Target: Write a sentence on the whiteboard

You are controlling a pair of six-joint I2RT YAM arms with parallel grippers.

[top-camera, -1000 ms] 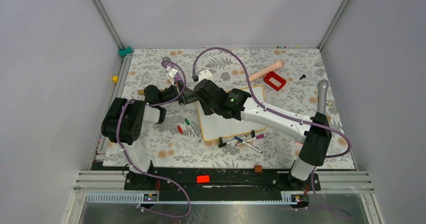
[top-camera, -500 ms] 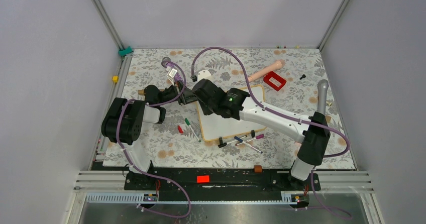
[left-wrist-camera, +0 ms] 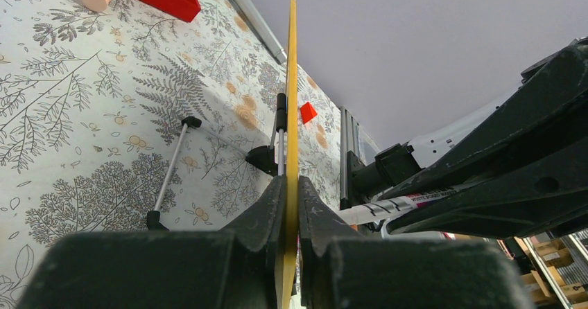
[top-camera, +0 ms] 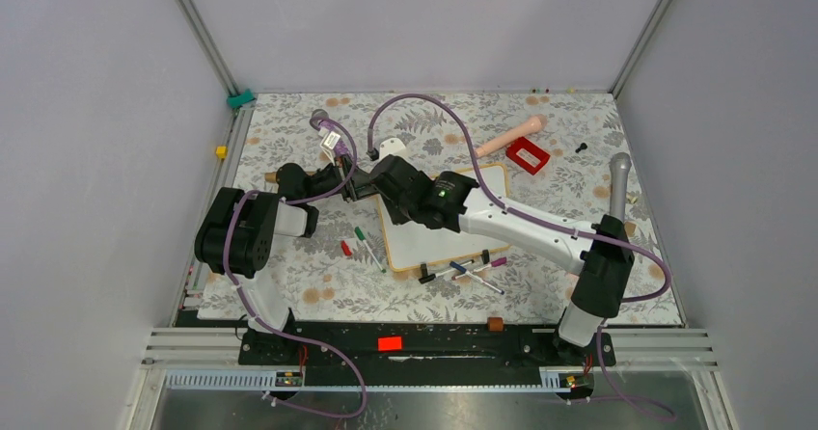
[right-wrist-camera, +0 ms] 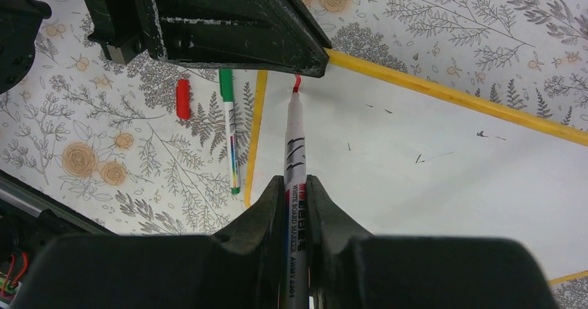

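The whiteboard is held up above the patterned cloth, its surface white with a few faint dark specks. My left gripper is shut on the board's far-left edge; in the left wrist view the thin yellow edge runs between the jaws. My right gripper is shut on a red whiteboard marker. Its tip touches the board at the far-left corner, just below my left fingers. Only a short red stroke shows at the tip. No words of the sentence are visible.
A green marker and a red cap lie left of the board. Several markers lie at its near edge. A red box, a peach cylinder and a grey-handled tool lie at the back right.
My right gripper with the marker has moved slightly down. The left gripper and the board have not moved.
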